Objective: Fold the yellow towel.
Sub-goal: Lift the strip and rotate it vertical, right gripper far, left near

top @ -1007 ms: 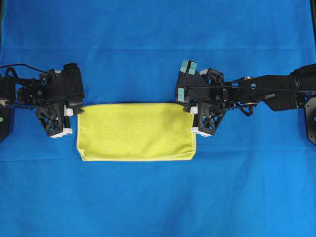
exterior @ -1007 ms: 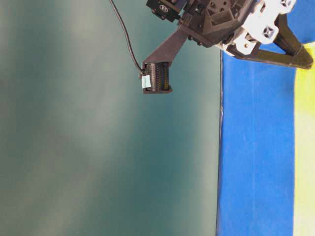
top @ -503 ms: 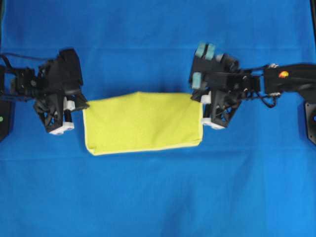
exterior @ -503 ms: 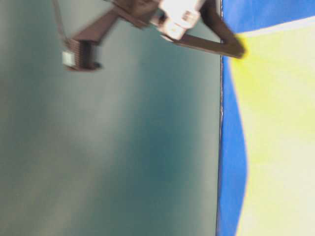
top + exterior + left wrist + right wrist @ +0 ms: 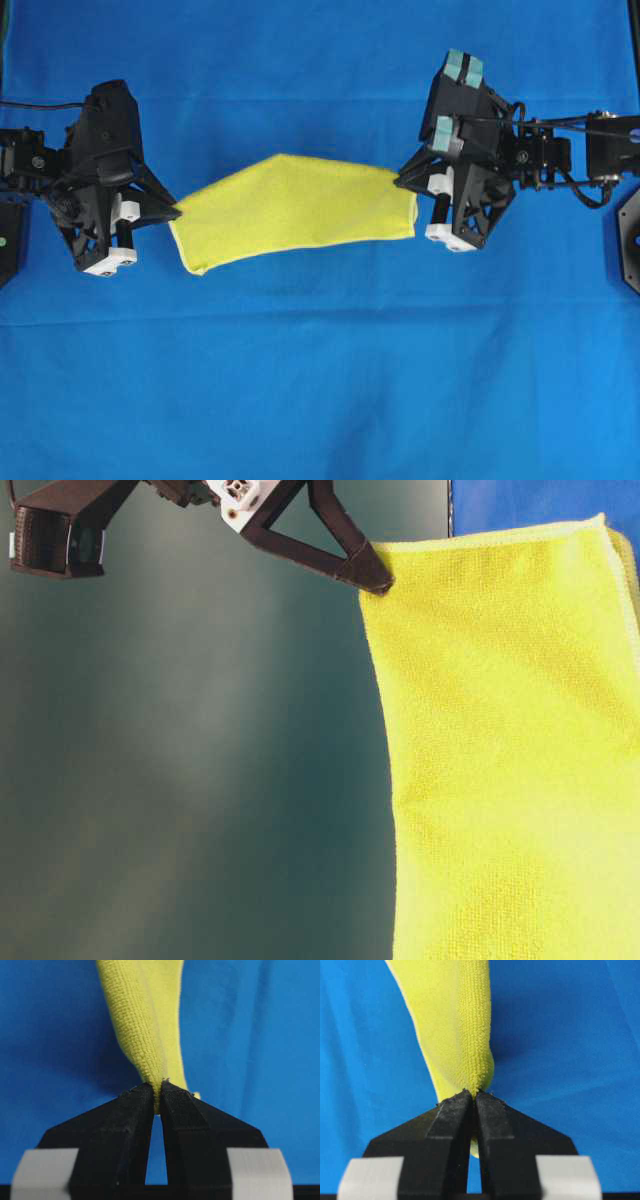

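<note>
The yellow towel (image 5: 295, 210), folded double, hangs stretched in the air between my two grippers above the blue cloth. My left gripper (image 5: 176, 212) is shut on its left corner, and my right gripper (image 5: 402, 184) is shut on its right corner. In the left wrist view the towel (image 5: 145, 1020) runs up from the pinching tips of the left gripper (image 5: 157, 1091). In the right wrist view the towel (image 5: 457, 1025) rises from the closed right gripper (image 5: 473, 1095). The table-level view shows the towel (image 5: 510, 750) hanging as a flat sheet from one gripper's fingers (image 5: 368, 572).
A blue cloth (image 5: 320, 390) covers the whole table surface. The right arm (image 5: 580, 150) reaches in from the right edge and the left arm's base (image 5: 20, 180) sits at the left edge. Nothing else lies on the cloth.
Both grippers have lifted the folded towel off the cloth and risen. It lay flat a second ago; now it hangs between them with its lower edge sagging.
</note>
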Controlling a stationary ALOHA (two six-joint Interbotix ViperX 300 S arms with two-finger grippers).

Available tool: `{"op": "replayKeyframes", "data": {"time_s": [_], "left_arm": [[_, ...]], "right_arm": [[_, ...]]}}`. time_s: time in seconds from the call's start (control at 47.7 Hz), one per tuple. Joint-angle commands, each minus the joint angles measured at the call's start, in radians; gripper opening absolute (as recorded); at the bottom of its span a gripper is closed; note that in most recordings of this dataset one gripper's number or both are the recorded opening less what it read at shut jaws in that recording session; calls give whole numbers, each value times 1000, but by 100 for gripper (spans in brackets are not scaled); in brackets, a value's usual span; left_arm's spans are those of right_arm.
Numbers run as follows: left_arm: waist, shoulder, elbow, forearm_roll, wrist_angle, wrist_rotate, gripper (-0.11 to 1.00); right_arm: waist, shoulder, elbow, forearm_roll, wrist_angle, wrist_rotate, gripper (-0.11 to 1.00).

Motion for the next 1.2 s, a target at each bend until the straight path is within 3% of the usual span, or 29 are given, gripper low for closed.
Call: {"op": "replayKeyframes", "data": {"time_s": [0.0,0.252,0.545,0.881,1.174], "left_arm": [[-26,0,-28,-2,-46,-2,4],[-138,110,-87,2,-219,52,4],[-216,364,-298,2,-295,213,4],[-232,548,-494,2,-321,311,4],[-235,577,-512,2,-322,327,4]], "right_arm": [[-29,-15,-9,-6,-8,2,2],[-183,-3,-17,-69,-44,2,2],[-313,75,-75,-160,-135,-6,2],[-347,206,-195,-236,-235,-11,2],[-348,212,-196,-239,-236,-11,2]]}}
